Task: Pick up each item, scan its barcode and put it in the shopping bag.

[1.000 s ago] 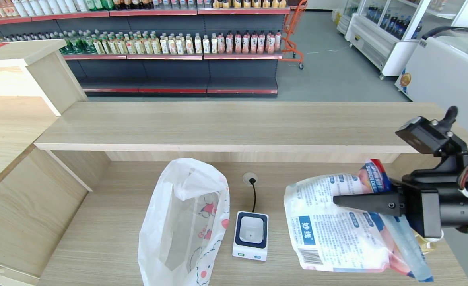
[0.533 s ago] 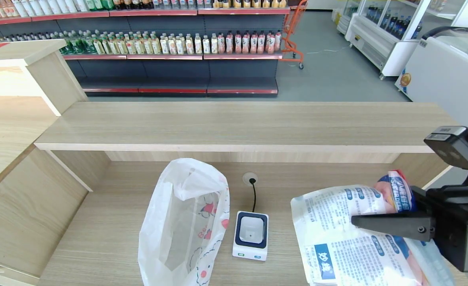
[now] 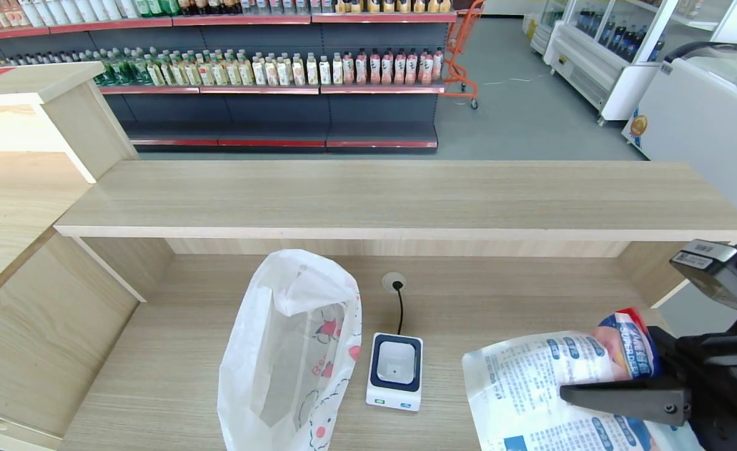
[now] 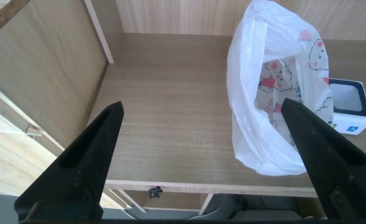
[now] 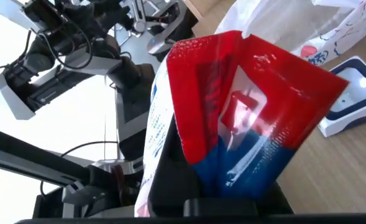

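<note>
On the counter [image 3: 155,376] we find the shopping bag [image 3: 290,351] just left of the scanner [image 3: 396,371]; the packet [image 3: 531,388] hangs farther right.

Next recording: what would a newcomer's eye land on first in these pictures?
The right hand gripping a large white, red and blue package at the right end of the counter stands out most. Next comes the white shopping bag standing open mid-counter, with the small barcode scanner between bag and package.

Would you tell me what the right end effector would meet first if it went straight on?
Probably the scanner, its held package touching first; height is unclear, so it may pass above.
</note>
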Robot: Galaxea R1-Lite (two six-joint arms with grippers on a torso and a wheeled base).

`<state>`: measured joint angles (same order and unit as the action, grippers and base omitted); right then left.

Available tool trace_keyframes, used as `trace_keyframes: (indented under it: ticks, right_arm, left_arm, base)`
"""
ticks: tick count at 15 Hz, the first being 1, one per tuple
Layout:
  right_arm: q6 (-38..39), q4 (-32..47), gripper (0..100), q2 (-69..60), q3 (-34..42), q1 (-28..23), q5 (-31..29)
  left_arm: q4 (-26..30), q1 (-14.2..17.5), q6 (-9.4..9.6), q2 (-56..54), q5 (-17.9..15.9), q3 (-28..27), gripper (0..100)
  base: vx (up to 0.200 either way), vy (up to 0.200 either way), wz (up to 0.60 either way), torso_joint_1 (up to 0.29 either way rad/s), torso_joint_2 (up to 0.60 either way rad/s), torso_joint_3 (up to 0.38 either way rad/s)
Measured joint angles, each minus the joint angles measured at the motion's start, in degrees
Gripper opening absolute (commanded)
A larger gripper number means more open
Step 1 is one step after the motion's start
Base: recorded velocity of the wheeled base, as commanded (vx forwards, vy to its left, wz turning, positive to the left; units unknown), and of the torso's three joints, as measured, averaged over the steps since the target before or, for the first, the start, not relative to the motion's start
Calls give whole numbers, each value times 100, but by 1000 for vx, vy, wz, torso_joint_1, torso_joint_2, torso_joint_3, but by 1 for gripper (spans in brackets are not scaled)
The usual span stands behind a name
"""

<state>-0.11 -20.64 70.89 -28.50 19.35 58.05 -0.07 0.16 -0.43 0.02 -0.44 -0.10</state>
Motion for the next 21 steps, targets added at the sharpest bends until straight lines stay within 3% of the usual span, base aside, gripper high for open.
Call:
trace_keyframes:
  ticks: [8,12,21]
  right_arm:
    - [79,118,0,229,150,-48,-263]
    - [569,74,0,290,85,-56,-279]
    - [590,72,0,317,78,-56,-295]
  left_arm:
    - [0,0,0,0,0,0,100]
    - [0,0,0,0,0,0,100]
    - [0,0,0,0,0,0,100]
  base:
    - [0,0,0,0,0,0]
    - [0,0,0,0,0,0]
    - [0,0,0,0,0,0]
